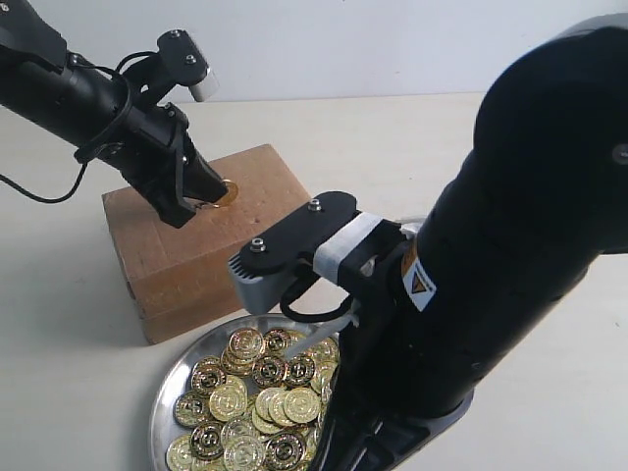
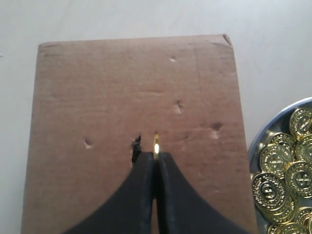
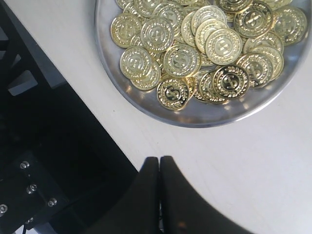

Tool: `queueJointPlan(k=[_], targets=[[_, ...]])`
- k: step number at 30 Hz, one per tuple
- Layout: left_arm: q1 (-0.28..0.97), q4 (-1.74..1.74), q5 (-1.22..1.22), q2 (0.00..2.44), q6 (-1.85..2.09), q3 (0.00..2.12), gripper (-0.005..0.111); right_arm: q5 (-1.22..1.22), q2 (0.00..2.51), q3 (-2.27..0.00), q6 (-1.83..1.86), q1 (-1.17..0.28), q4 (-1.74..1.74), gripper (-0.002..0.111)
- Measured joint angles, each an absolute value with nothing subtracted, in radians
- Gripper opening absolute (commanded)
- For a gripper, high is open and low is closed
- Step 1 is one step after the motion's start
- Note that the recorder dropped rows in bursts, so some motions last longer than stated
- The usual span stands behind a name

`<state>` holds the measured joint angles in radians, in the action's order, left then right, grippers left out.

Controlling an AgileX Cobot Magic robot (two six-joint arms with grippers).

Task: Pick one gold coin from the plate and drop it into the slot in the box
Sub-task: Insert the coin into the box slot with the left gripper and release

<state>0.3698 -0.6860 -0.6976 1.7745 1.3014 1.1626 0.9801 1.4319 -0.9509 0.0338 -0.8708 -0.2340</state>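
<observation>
The brown cardboard box (image 1: 196,235) (image 2: 131,97) sits on the table at the left. My left gripper (image 1: 208,198) (image 2: 156,158) hangs over its top, shut on one gold coin (image 1: 227,192) (image 2: 156,146) held edge-on. The dark rough slot (image 2: 136,148) lies just beside the coin's edge. The shiny silver plate (image 1: 169,392) (image 3: 195,117) (image 2: 258,146), heaped with gold coins (image 1: 250,402) (image 3: 195,44), stands in front of the box. My right gripper (image 3: 160,161) is shut and empty above bare table beside the plate; in the exterior view its tips are hidden by the arm.
The bulky black right arm (image 1: 510,255) fills the right side of the exterior view and overhangs part of the plate. Several small dents (image 2: 178,105) mark the box top. A dark base (image 3: 44,161) lies beside the right gripper.
</observation>
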Motion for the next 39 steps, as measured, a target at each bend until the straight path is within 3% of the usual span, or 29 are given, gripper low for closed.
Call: queueJointPlan(k=[39], targets=[[0.37, -0.629, -0.672, 1.776, 1.301, 1.163, 0.0, 0.98, 1.432, -0.951, 0.036, -0.871, -0.234, 0.0]])
